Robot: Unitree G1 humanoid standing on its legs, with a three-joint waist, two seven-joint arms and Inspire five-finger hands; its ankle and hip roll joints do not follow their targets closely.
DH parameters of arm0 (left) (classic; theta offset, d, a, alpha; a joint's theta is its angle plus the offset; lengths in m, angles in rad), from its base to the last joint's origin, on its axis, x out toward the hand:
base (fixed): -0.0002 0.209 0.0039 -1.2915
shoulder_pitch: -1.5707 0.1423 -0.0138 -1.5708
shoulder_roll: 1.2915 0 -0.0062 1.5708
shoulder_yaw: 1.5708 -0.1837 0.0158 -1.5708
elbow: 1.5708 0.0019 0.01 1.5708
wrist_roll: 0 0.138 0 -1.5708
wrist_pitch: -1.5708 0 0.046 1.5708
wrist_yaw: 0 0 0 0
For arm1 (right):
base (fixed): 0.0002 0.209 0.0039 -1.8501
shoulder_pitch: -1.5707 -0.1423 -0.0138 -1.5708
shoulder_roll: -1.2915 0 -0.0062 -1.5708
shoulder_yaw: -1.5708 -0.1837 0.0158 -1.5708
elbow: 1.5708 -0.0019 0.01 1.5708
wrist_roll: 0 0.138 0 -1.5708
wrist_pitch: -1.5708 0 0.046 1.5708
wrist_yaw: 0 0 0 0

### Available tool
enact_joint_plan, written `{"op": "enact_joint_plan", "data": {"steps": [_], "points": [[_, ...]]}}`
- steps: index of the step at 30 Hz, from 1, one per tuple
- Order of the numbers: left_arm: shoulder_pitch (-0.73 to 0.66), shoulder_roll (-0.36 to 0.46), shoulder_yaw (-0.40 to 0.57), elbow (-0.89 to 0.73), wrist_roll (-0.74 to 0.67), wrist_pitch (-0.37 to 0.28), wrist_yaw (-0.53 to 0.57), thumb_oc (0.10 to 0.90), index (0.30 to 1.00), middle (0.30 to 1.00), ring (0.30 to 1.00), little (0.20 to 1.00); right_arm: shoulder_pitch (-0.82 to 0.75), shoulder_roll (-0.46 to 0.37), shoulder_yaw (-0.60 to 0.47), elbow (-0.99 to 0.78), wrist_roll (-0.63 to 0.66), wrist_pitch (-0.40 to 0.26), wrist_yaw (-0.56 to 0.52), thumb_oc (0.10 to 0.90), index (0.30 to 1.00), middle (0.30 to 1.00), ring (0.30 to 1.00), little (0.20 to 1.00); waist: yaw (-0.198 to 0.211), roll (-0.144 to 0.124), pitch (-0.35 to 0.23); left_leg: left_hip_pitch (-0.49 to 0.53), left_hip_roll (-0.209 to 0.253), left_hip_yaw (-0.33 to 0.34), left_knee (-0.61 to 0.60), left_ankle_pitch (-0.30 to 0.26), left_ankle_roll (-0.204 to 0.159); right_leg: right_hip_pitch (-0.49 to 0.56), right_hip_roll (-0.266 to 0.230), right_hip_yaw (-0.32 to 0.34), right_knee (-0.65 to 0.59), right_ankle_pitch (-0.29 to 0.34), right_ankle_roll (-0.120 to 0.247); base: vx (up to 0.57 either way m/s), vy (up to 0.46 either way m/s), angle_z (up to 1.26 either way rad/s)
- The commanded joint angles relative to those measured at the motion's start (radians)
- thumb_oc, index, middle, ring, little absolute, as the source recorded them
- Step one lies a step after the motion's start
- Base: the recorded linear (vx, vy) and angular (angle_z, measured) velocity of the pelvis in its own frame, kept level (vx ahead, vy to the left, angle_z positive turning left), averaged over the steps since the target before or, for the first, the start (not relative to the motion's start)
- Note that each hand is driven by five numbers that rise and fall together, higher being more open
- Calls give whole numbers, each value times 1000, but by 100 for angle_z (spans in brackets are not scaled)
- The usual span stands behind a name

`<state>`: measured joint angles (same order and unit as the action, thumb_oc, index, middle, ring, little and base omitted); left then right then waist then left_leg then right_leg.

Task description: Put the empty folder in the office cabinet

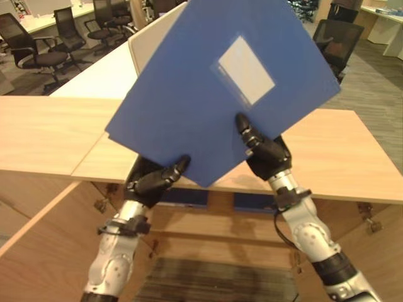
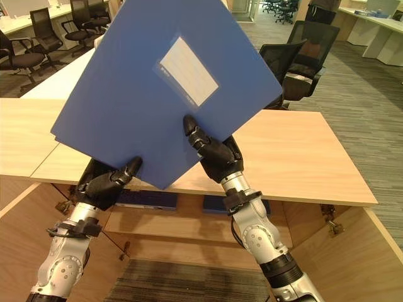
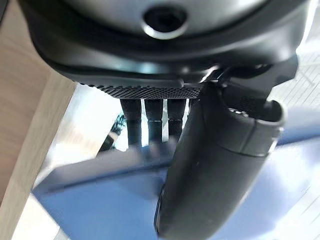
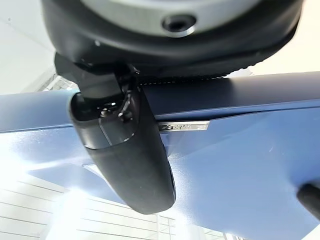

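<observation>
Nearest the camera, two silver-grey arms rise from below. The left hand (image 1: 154, 179) is opening to let go of the lower left edge of a blue folder (image 1: 208, 82), its thumb on the front face and its fingers behind. The right hand (image 1: 264, 151) grips the lower right edge, thumb pressed on the front. The folder is held up in the air, tilted like a diamond, above an open wooden cabinet (image 1: 352, 182). It looks thin, flat, light and fairly stiff, with a smooth, probably slippery plastic cover and a pale rectangular label pocket (image 1: 245, 69); two edge grips likely suit it best. Below, a cabinet shelf holds other blue folders (image 1: 186, 198). Beyond stand pale desks and black office chairs (image 1: 38, 44).
</observation>
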<state>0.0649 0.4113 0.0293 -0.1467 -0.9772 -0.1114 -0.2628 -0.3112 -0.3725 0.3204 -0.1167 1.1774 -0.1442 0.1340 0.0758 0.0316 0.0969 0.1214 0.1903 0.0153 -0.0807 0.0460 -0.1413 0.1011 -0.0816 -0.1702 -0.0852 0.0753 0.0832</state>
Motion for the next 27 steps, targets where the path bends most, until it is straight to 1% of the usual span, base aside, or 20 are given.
{"op": "enact_joint_plan", "data": {"steps": [1,2,3,6,12,15,16,18,19,20,21,22,23,25,27], "points": [[-27,74,99,-131,-45,-99,-27,800,900,900,900,900,-85,27,-130,-185,-8,-106,67,400,300,300,300,300,6,-31,-90,-34,16,-68,21,3,-3,-14,-57,19,116,-104,69,0,0,0],[-26,73,99,-133,-45,-98,-26,800,900,900,900,900,-85,27,-129,-185,-8,-106,67,400,300,300,300,300,5,-31,-90,-34,16,-69,21,3,-3,-14,-57,19,116,-104,69,0,-3,4],[-16,76,121,-155,-61,-103,-32,800,900,900,900,900,-77,22,-138,-189,-8,-106,70,400,300,300,300,300,6,-31,-90,-35,16,-69,21,3,-3,-13,-57,18,114,-103,69,6,-5,8],[16,84,229,-263,-117,-137,-31,800,900,900,900,900,-35,-4,-182,-194,-9,-109,72,400,300,300,300,300,21,-30,-88,-39,14,-78,18,5,-2,-11,-56,12,110,-104,68,11,-13,13],[46,84,258,-284,-163,-125,-35,800,900,900,900,900,-17,-5,-200,-182,-4,-106,65,400,300,300,300,300,32,-25,-87,-42,10,-85,17,7,-1,-7,-56,2,108,-105,68,0,-5,4],[97,121,270,-277,-159,-89,-63,800,900,900,900,900,-9,-6,-210,-179,-3,-103,65,400,300,300,300,300,40,-21,-82,-45,8,-90,18,9,1,-7,-56,2,109,-105,67,0,1,5],[98,121,270,-277,-160,-89,-64,800,900,900,900,900,-9,-5,-210,-179,-3,-103,65,400,300,300,300,300,40,-21,-83,-45,8,-90,18,9,1,-7,-56,2,109,-105,67,0,0,0],[150,172,278,-274,-160,-52,-100,800,900,900,900,900,-16,-10,-212,-170,-6,-104,58,400,300,300,300,300,46,-17,-79,-46,6,-90,18,11,1,-7,-56,1,109,-104,68,0,0,0],[151,172,278,-274,-161,-52,-101,800,900,900,900,900,-16,-10,-211,-170,-6,-104,58,400,300,300,300,300,46,-18,-80,-46,6,-90,18,11,1,-7,-56,1,109,-104,68,0,0,0],[190,203,274,-282,-183,-16,-130,800,900,900,900,900,-20,-15,-205,-159,-14,-102,52,400,300,300,300,300,49,-15,-78,-48,6,-91,17,13,1,-8,-57,-2,109,-102,69,-26,-5,4],[208,216,266,-280,-198,5,-145,800,900,900,900,900,-24,-18,-197,-153,-17,-101,48,400,300,300,300,300,50,-14,-77,-48,6,-92,17,14,1,-9,-57,-3,109,-101,69,-26,-5,4],[209,217,266,-280,-199,5,-146,800,900,900,900,900,-24,-17,-197,-152,-17,-101,48,400,300,300,300,300,50,-15,-78,-48,6,-92,17,14,1,-9,-57,-3,108,-101,69,-19,-11,3],[244,252,253,-261,-198,29,-166,800,900,900,900,900,-31,-17,-189,-138,-19,-100,42,400,300,300,300,300,54,-13,-76,-49,7,-93,18,16,2,-9,-57,-4,110,-100,70,0,0,0],[292,272,260,-252,-193,55,-190,800,900,900,900,900,-43,-7,-185,-118,-23,-102,35,400,300,300,300,300,59,-12,-76,-51,6,-95,18,19,3,-9,-58,-5,110,-99,71,0,0,0],[324,278,270,-238,-185,62,-213,800,900,900,900,900,-56,-4,-185,-94,-30,-107,27,400,300,300,300,300,65,-10,-76,-43,8,-94,13,10,3,-3,-56,-5,111,-110,72,0,0,0]]}}
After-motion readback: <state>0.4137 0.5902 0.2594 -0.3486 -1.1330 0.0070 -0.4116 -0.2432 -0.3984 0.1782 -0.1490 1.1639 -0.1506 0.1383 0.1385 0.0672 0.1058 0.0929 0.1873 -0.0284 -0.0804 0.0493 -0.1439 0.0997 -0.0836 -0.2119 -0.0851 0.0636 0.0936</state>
